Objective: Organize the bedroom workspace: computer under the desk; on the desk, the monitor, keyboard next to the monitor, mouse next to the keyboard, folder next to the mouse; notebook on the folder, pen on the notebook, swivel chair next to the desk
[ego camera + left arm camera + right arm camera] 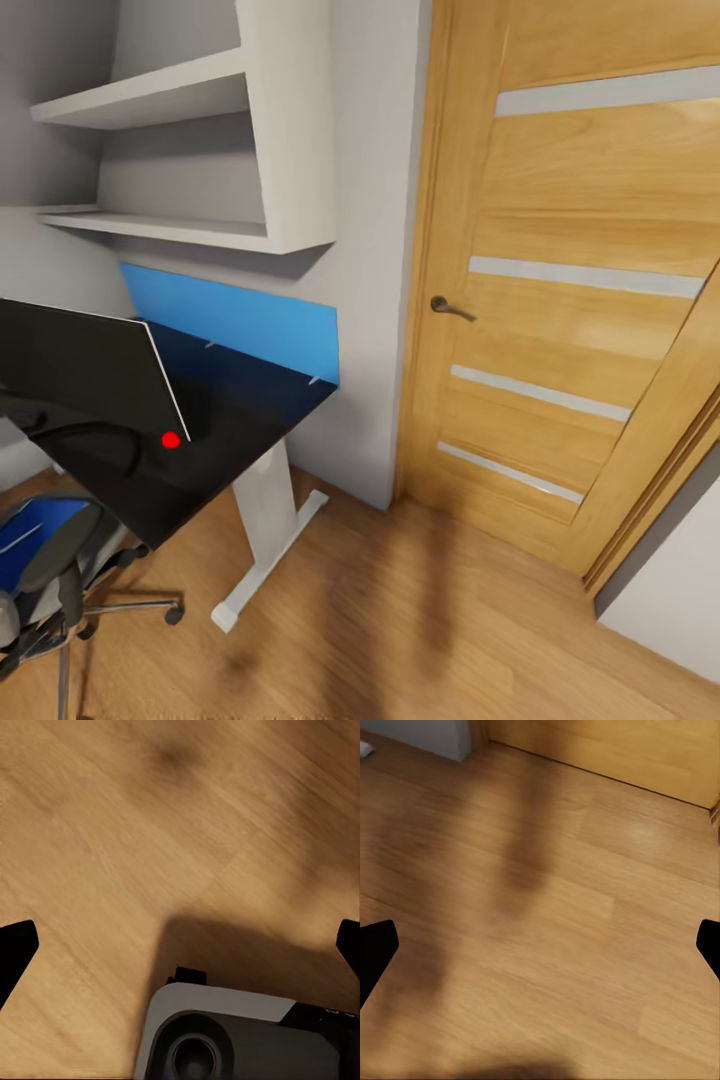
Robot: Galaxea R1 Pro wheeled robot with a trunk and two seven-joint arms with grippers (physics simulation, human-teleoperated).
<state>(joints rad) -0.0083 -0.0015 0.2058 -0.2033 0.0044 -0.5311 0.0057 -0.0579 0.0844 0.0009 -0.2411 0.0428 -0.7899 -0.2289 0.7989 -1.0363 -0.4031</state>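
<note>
Oak floor (555, 937) lies under both grippers. Left gripper (180, 945) and right gripper (540, 945): fingertips at the frame edges, spread wide, nothing between. Robot's grey base (240, 1035) sits just below the left one. Head view: 1 desk (250, 400), black top w/ blue back panel; 1 monitor (80, 365) on it; 1 swivel chair (55, 580) beside the desk, w/ 1 blue folder (35, 535) on its seat; 1 wooden door (570, 300).

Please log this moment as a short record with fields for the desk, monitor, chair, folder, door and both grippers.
desk: black top, blue back panel, white leg
monitor: on the desk, red dot at lower corner
swivel chair: beside the desk, on oak floor
folder: blue, lying on the chair seat
door: wooden, closed
left gripper: open, over floor
right gripper: open, over floor
</note>
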